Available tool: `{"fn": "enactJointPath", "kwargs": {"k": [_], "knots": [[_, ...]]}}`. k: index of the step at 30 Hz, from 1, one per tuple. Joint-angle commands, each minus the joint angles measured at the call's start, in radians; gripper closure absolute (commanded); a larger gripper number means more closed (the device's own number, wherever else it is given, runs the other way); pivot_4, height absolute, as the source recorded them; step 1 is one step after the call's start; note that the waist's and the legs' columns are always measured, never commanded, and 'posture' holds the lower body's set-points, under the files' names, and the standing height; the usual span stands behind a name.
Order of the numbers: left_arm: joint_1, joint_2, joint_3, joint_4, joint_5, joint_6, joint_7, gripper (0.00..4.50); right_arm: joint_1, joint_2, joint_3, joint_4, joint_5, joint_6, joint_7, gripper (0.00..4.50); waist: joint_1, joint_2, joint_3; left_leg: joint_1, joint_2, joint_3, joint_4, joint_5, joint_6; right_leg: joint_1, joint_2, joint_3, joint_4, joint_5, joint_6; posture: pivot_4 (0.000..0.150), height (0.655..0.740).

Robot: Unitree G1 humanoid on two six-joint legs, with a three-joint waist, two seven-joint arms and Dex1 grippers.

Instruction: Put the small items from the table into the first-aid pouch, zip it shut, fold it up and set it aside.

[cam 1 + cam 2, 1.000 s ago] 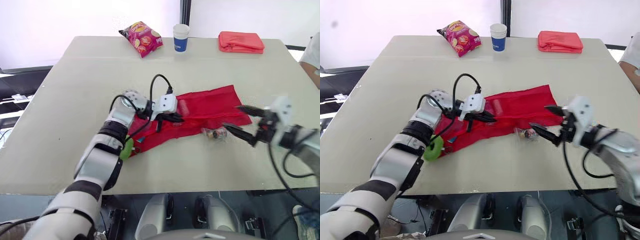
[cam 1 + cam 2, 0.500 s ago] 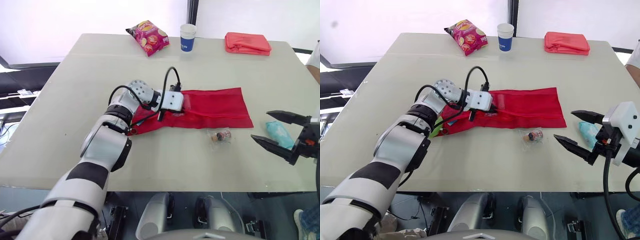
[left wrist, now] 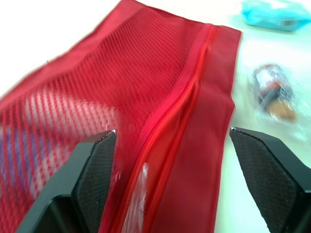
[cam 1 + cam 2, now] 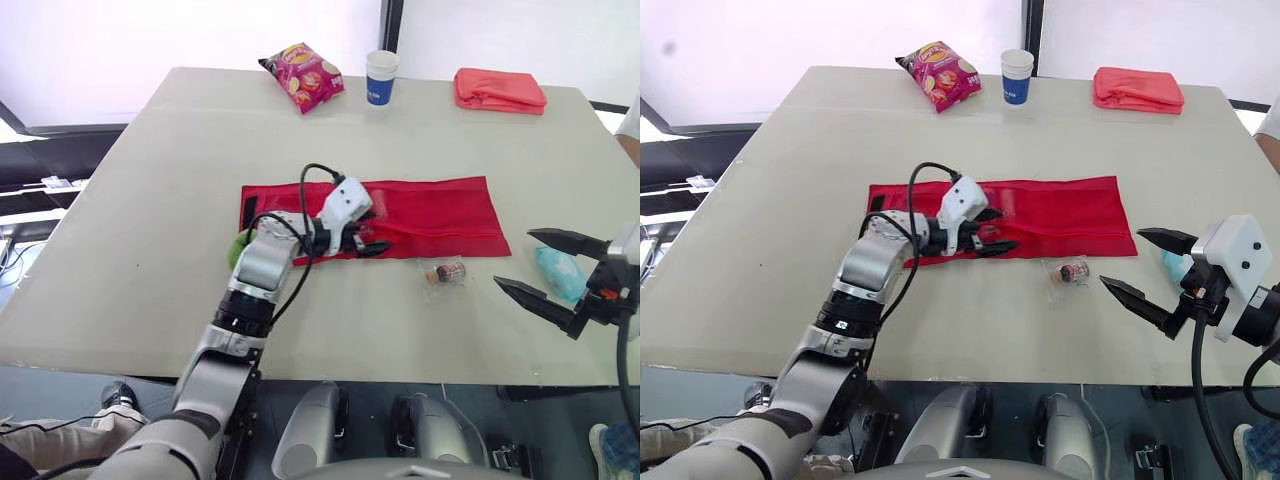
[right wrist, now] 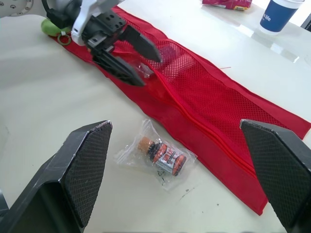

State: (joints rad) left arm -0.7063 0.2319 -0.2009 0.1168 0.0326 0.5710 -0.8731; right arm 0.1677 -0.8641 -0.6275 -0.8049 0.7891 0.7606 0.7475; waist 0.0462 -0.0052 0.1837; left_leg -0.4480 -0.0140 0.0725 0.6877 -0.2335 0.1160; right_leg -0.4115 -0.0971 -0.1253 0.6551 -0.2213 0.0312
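Right of frame centre, the clear-bagged small bottle (image 4: 445, 271) is judged light, slippery, best pinched mid-body; left gripper (image 4: 378, 230) and right gripper (image 4: 514, 259) are spread open.

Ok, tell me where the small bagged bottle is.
In the eye views the bagged bottle lies on the table, right of centre, just off the near edge of the red pouch, between it and the open right gripper.

Silver arms (image 4: 870, 268), black cables (image 4: 911, 200); left tool (image 4: 379, 232), right tool (image 4: 514, 259) black-fingered.
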Motion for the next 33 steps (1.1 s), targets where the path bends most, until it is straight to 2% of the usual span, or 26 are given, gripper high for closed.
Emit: {"fn": "enactJointPath", "kwargs": {"k": [1,4,7,9,12,13,20,27,33], "knots": [[-0.01,-0.007,-0.067,0.017,0.078,-0.072,0.11,0.51,-0.018,-0.028,-0.034,0.001,0.013,-0.012,-0.004,0.0,-0.002,0.0,0.0,0.0,0.0,0.0,-0.001,0.0,0.0,0.0,0.0,0.0,0.0,0.001,-0.001,0.15,0.74],[-0.032,-0.012,-0.116,0.09,0.111,-0.161,0.143,0.51,-0.017,-0.039,-0.036,0.001,0.016,-0.01,-0.008,0.0,-0.003,0.0,0.0,0.0,0.0,0.0,-0.002,0.0,0.0,-0.001,0.001,0.0,0.0,0.002,-0.003,0.15,0.74],[-0.047,-0.01,-0.143,0.16,0.121,-0.257,0.144,1.83,-0.016,-0.04,-0.029,-0.003,0.016,-0.011,-0.016,0.0,0.0,0.0,0.0,0.0,0.0,0.0,-0.002,0.0,0.0,-0.001,0.0,0.0,0.0,0.002,-0.003,0.15,0.74],[-0.052,-0.002,-0.149,0.204,0.102,-0.346,0.101,2.91,-0.01,-0.038,-0.027,-0.015,0.023,-0.007,-0.026,0.0,0.001,0.0,0.0,0.0,0.0,0.0,-0.002,0.0,0.0,-0.001,0.0,0.0,-0.001,0.002,-0.003,0.15,0.74],[-0.045,0.029,-0.15,0.212,0.066,-0.441,0.008,4.28,0.008,-0.043,-0.027,-0.028,0.031,0.009,-0.033,0.0,0.0,0.0,0.0,-0.001,0.0,0.0,-0.002,0.0,0.0,-0.001,0.0,0.0,-0.002,0.002,-0.003,0.15,0.74],[-0.035,0.046,-0.151,0.2,0.052,-0.474,-0.029,4.4,0.018,-0.046,-0.02,-0.036,0.034,0.019,-0.037,0.0,0.0,0.0,0.0,-0.001,0.0,0.0,-0.002,0.0,0.0,-0.001,0.0,0.0,-0.002,0.002,-0.003,0.15,0.74],[-0.002,0.1,-0.131,0.185,0.009,-0.559,-0.109,4.4,0.021,-0.04,0.113,-0.079,0.028,0.035,-0.092,0.0,-0.004,0.001,0.0,-0.001,0.0,0.0,-0.002,-0.002,-0.004,-0.001,0.0,0.0,-0.002,0.002,-0.003,0.15,0.74],[-0.019,0.087,-0.125,0.22,0.009,-0.56,-0.096,4.4,-0.109,-0.152,0.485,0.018,-0.221,-0.059,-0.02,0.0,-0.007,0.001,0.0,-0.001,0.0,0.001,-0.002,0.0,0.0,-0.001,0.0,0.0,-0.003,0.002,-0.003,0.15,0.74],[-0.003,0.082,-0.127,0.18,0.0,-0.537,-0.105,4.4,-0.313,-0.161,0.753,0.201,-0.435,-0.164,0.06,0.0,-0.006,0.0,0.0,-0.001,0.0,0.001,-0.002,0.0,0.0,-0.001,0.0,-0.001,-0.003,0.002,-0.003,0.15,0.74]]}}
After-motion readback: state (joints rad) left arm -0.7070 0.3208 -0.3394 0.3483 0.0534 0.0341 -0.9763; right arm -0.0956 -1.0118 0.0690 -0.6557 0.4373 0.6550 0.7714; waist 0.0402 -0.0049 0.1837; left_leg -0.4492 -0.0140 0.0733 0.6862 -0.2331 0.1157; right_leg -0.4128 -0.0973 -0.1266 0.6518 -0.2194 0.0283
